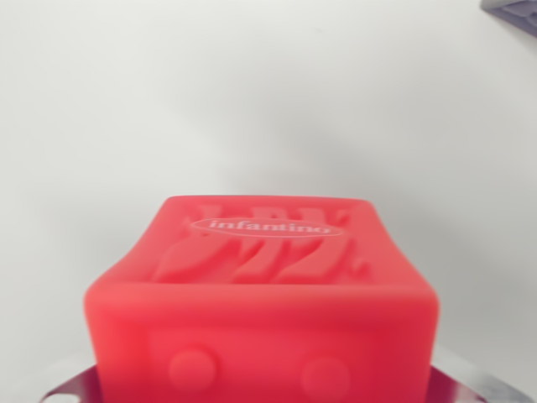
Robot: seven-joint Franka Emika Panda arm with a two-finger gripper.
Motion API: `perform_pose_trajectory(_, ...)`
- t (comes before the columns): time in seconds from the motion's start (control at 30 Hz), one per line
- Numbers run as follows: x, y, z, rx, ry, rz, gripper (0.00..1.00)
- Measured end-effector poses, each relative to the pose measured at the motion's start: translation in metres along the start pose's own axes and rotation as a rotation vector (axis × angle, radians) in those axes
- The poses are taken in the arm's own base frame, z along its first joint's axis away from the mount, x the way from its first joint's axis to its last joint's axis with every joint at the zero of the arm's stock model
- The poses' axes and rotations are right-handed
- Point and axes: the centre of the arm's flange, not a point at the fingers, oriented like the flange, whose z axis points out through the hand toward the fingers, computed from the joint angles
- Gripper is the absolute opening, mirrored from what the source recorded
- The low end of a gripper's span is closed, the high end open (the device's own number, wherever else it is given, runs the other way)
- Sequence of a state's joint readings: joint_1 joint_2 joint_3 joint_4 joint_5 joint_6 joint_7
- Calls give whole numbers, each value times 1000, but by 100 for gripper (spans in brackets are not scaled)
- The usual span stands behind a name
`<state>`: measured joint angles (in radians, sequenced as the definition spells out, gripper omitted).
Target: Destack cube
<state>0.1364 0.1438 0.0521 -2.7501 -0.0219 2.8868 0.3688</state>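
A red soft cube [262,315] fills the lower middle of the wrist view, very close to the camera. One face carries raised wavy shapes and the word "infantino"; the face nearest me has two round bumps. Grey metal parts of my gripper [74,388] show at the bottom edge on both sides of the cube, tight against it. The cube hides the fingertips, so whether they press on it cannot be seen. No second cube is visible; whatever lies under the red cube is hidden.
A plain white surface [252,92] lies beyond the cube, out of focus, with a soft shadow on it. A dark grey object [513,10] pokes in at the top right corner.
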Motion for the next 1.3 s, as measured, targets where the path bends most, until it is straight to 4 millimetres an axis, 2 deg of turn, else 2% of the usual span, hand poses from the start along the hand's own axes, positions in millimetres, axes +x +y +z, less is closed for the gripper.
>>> perform_pose_trajectory(0.67,0,0,39,0,1,1,0)
perform_pose_trajectory(1.3,0,0,57,0,1,1,0)
